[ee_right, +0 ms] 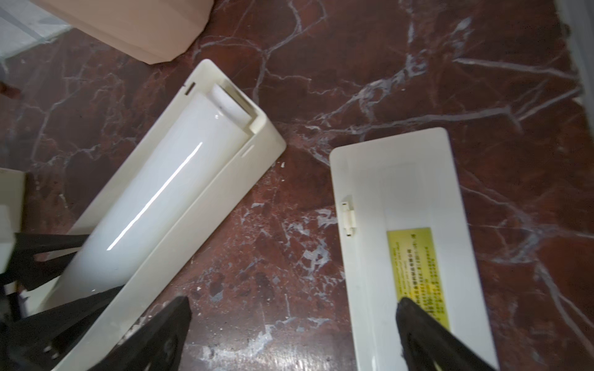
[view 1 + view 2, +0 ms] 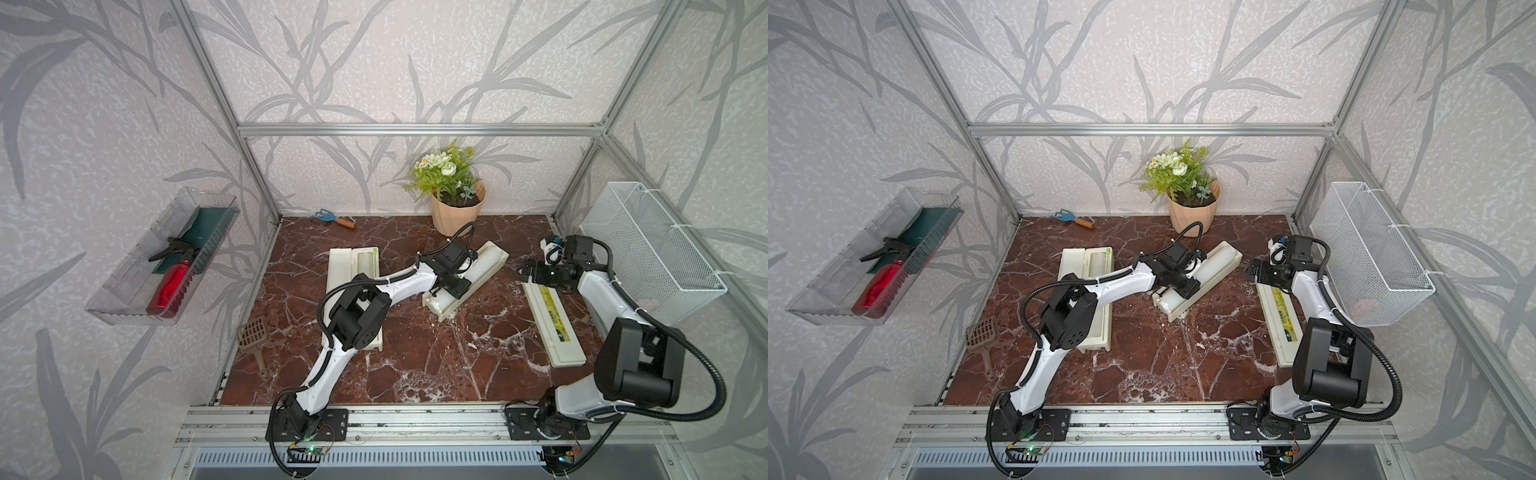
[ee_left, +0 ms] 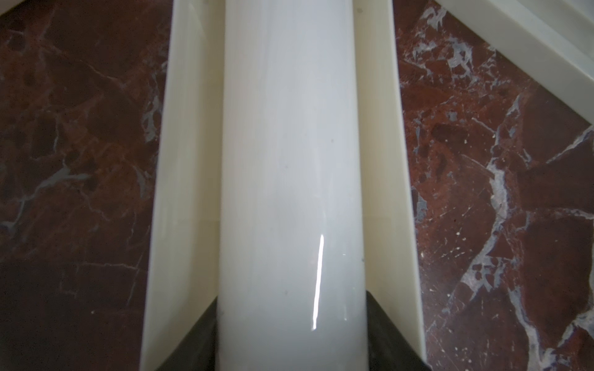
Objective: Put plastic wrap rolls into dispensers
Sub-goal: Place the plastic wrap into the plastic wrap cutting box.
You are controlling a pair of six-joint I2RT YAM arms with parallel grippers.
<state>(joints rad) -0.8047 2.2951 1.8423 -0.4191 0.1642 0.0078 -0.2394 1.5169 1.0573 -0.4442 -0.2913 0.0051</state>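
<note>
Right now the left gripper (image 3: pixel 291 324) has its jaws about half open and closed on the roll (image 3: pixel 289 160), one black finger pressed to each side near the roll's near end. The roll lies lengthwise in the trough of the middle box (image 2: pixel 494 259), which sits at a slant on the table (image 2: pixel 415 353) with its far end near the flower pot (image 2: pixel 455 212). In the right wrist view the roll's far tube end looks to be at the box's end notch, but I cannot tell whether it is fully down. The right gripper (image 1: pixel 294 303) hangs with its jaws spread wide and holds nothing. One finger is over the bare table and the other over the end of the labelled piece (image 1: pixel 401 180); whether that is a closed box or a loose lid I cannot tell. Further left, the left box (image 2: pixel 345 266) lies open with the other roll (image 2: pixel 366 259) already inside.

The main risk, as I judge it, is letting go too early. If the tube ends are not in their notches, the roll would ride high and a lid would not shut over it. The fingers also sit in the narrow gaps between roll and box walls, so lifting out at an angle could catch a wall and drag or tip the box, which nothing pins down. The roll is smooth and round and would then roll out. A sideways move by the right gripper could knock the box's far end.
</note>
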